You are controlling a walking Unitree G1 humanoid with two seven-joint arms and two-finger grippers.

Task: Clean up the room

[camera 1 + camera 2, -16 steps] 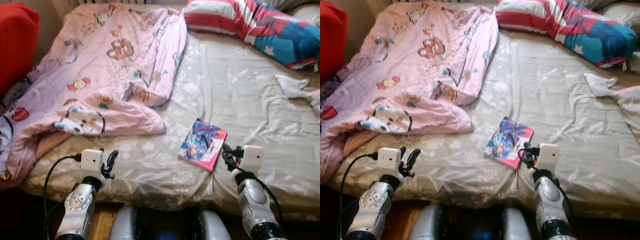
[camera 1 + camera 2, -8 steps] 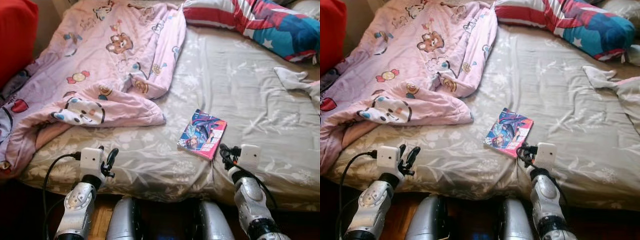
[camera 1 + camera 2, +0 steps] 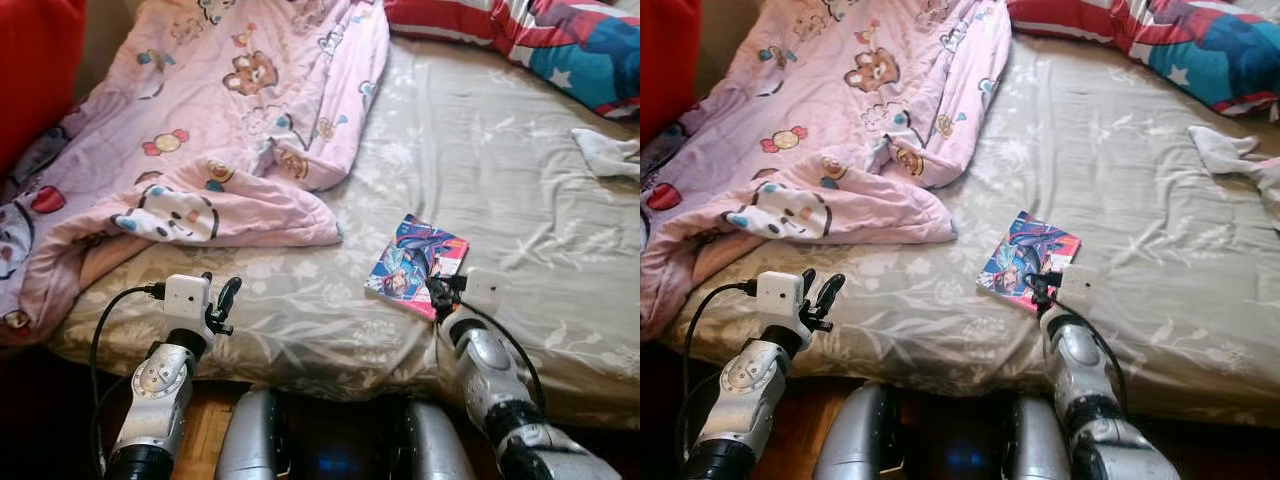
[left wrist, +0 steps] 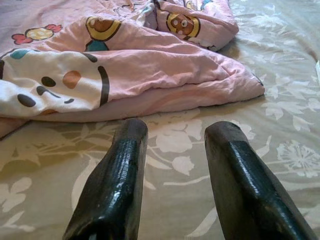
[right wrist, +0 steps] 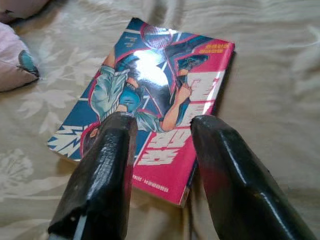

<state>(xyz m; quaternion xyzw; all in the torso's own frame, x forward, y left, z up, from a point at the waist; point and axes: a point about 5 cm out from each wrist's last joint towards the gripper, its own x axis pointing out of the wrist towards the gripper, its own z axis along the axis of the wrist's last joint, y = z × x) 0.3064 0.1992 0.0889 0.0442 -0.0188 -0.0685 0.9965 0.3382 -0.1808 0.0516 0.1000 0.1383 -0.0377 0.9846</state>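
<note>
My right gripper [image 5: 160, 165] has its jaws apart just over the near edge of the comic book [image 5: 150, 105], which lies flat on the bed [image 3: 500, 180] near its front edge; I judge it light, thin and floppy with a slick glossy cover, so I'd pinch the near edge rather than press down on it. My left gripper [image 4: 175, 170] hangs with jaws apart just short of the pink blanket [image 3: 230, 130], well to the book's left. The right wrist view shows glare on the cover and the book's thin edge, which the head views do not, while those place the striped pillow [image 3: 520, 35] far beyond the book
</note>
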